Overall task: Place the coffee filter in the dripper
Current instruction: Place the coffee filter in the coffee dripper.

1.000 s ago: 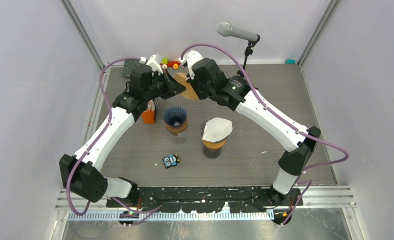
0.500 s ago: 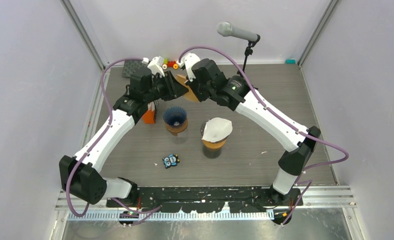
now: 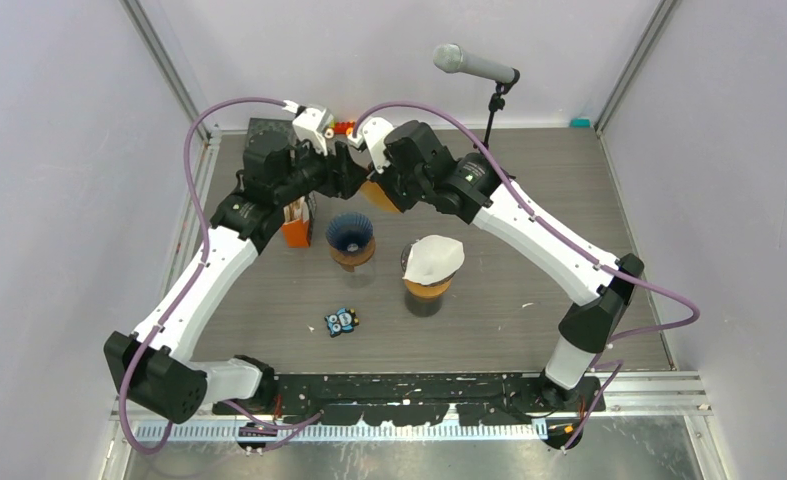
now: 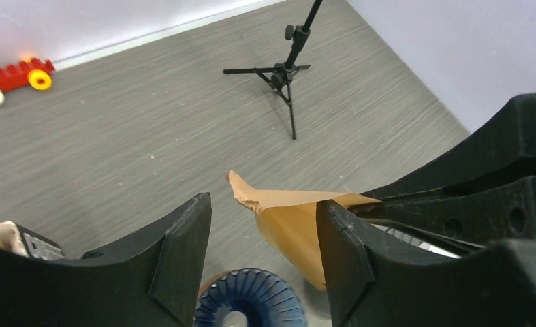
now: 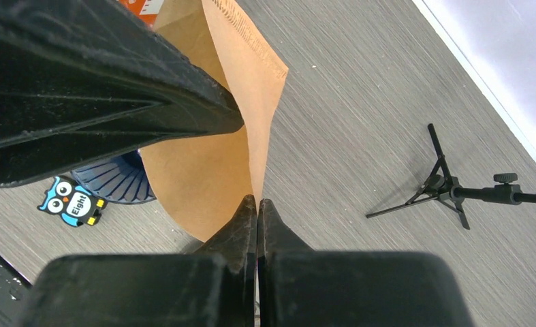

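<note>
The brown paper coffee filter (image 5: 210,150) hangs in the air above the table, pinched by its seam edge in my right gripper (image 5: 257,201), which is shut on it. My left gripper (image 4: 263,204) stands open around the filter's (image 4: 289,221) upper corner, its right finger (image 4: 343,252) close beside the paper, whether touching I cannot tell. The blue ribbed dripper (image 3: 350,232) sits on a brown cup just below and in front of both grippers, also seen as the dripper (image 4: 251,310) under the left jaws. From above, the left gripper (image 3: 347,166) and right gripper (image 3: 373,186) meet at the filter (image 3: 372,193).
A second cup with a white filter (image 3: 433,257) stands right of the dripper. An orange box (image 3: 296,224) sits at its left, an owl card (image 3: 341,321) in front. A microphone stand (image 3: 495,105), a toy (image 3: 345,128) and a black pad (image 3: 266,130) are at the back.
My left gripper has opened and let go of the filter, and the left arm has drawn back and up a little. The right gripper has closed on the filter and holds it.
</note>
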Available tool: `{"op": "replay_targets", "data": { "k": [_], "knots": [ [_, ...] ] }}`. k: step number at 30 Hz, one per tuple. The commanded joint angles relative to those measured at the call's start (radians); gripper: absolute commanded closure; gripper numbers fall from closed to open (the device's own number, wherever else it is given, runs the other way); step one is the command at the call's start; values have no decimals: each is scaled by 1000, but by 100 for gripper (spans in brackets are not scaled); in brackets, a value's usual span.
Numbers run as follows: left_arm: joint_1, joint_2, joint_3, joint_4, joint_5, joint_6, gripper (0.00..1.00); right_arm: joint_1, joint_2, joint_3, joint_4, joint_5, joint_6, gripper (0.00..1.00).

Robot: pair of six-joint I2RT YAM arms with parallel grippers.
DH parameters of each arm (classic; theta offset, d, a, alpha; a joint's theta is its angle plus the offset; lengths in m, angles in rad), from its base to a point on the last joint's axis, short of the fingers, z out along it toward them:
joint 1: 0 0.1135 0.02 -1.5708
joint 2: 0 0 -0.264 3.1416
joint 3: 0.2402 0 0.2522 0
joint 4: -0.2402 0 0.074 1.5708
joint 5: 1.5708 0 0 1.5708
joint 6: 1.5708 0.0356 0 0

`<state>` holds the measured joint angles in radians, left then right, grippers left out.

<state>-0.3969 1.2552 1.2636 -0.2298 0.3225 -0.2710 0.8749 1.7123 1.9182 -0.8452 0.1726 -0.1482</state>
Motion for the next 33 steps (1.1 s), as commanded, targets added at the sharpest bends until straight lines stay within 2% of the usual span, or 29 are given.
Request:
{"op": "replay_targets", "data": {
  "k": [1,13,24,33],
  "knots": [
    [4,-19,41,4,16,172,40,-1,-55,6,4,-34,-21,99],
    [4,-25,23,12,159,379,38,-15,-53,10,-13,-81,-11,99],
    [4,-33,-4,23,198,371,64,-48,-61,11,-14,-115,18,99],
    [4,-32,-11,27,194,356,73,-52,-59,19,-13,-121,27,100]
  ]
}}
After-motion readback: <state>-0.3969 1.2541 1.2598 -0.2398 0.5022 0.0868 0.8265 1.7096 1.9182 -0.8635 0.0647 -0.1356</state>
